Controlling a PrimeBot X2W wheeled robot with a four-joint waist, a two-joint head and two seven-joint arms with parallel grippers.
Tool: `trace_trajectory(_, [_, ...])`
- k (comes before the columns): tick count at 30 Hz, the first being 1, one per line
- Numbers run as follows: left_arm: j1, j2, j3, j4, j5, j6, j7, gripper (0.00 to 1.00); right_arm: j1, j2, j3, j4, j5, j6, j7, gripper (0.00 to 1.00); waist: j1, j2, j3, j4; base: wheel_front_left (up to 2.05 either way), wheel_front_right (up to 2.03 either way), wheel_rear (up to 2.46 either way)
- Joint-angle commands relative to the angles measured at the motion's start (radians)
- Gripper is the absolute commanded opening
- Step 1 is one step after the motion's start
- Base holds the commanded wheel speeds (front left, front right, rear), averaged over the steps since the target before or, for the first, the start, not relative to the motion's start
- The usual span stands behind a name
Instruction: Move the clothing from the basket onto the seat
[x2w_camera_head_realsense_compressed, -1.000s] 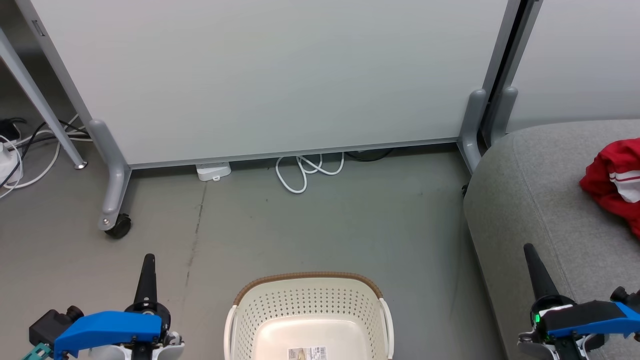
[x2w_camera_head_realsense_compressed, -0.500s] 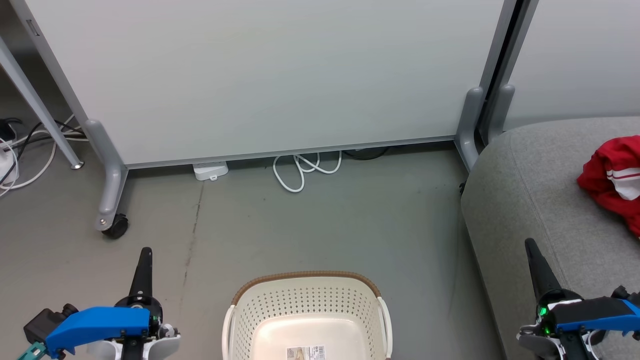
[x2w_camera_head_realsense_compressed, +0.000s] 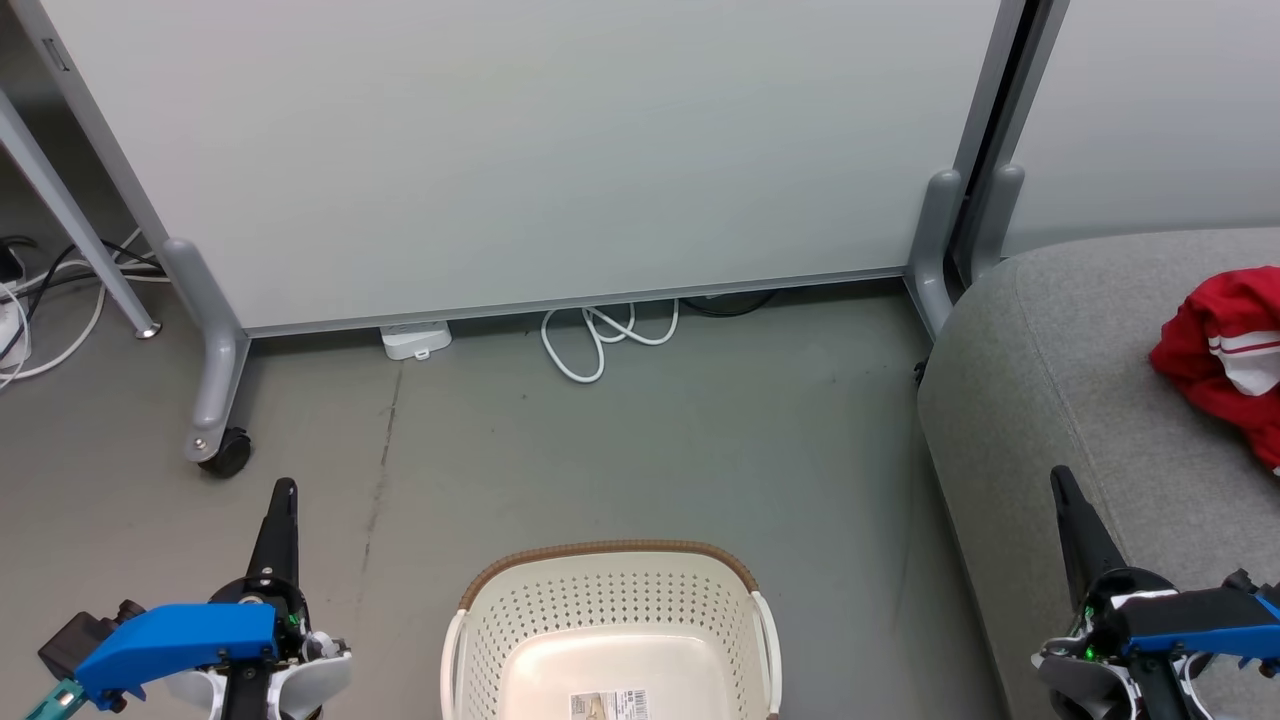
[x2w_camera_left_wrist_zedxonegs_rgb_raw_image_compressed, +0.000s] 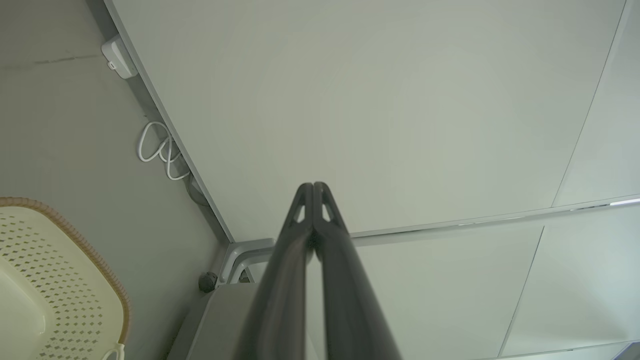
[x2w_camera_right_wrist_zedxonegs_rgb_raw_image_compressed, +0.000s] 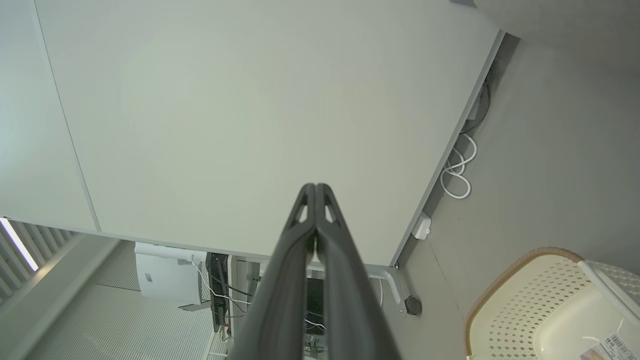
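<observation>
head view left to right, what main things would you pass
left gripper, jaws shut → basket → right gripper, jaws shut → red clothing, lying on the sofa

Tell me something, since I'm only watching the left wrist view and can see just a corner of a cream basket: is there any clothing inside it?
Observer: No. In the head view, the part of the basket that shows is bare inside, with only a barcode label on its floor.
Operator: Where is the clothing, then?
Observer: A red garment with white stripes lies bunched on the grey sofa, off to the robot's right.
Operator: What about the robot's other hand?
Observer: The right hand is shut with nothing in it, and it sits in front of the sofa at the lower right of the head view.
</observation>
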Motion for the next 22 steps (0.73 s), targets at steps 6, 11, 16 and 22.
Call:
trace_trajectory(6, [-0.021,-0.001,0.015,-0.014,-0.053,0.002,0.018,0.0,-0.02,0.004,-0.006,-0.004,0.062,0.0,0.014,0.0,0.0,-0.0001,0.002,-0.003,0.0,0.0,0.0])
trace_trajectory(11, [-0.024,-0.002,0.02,-0.019,-0.086,0.003,0.026,0.0,-0.024,0.005,-0.008,-0.003,0.098,0.0,0.021,0.0,0.0,-0.0001,0.003,-0.006,0.0,0.0,0.0])
trace_trajectory(16, [-0.026,-0.003,0.024,-0.024,-0.116,0.004,0.035,0.0,-0.023,0.006,-0.01,-0.002,0.133,0.0,0.027,0.0,0.0,-0.0001,0.004,-0.008,0.0,0.0,0.0])
trace_trajectory(22, [-0.029,-0.005,0.031,-0.028,-0.154,0.005,0.045,0.0,-0.029,0.007,-0.012,-0.002,0.173,0.0,0.035,0.0,0.0,-0.0001,0.006,-0.011,0.0,0.0,0.0])
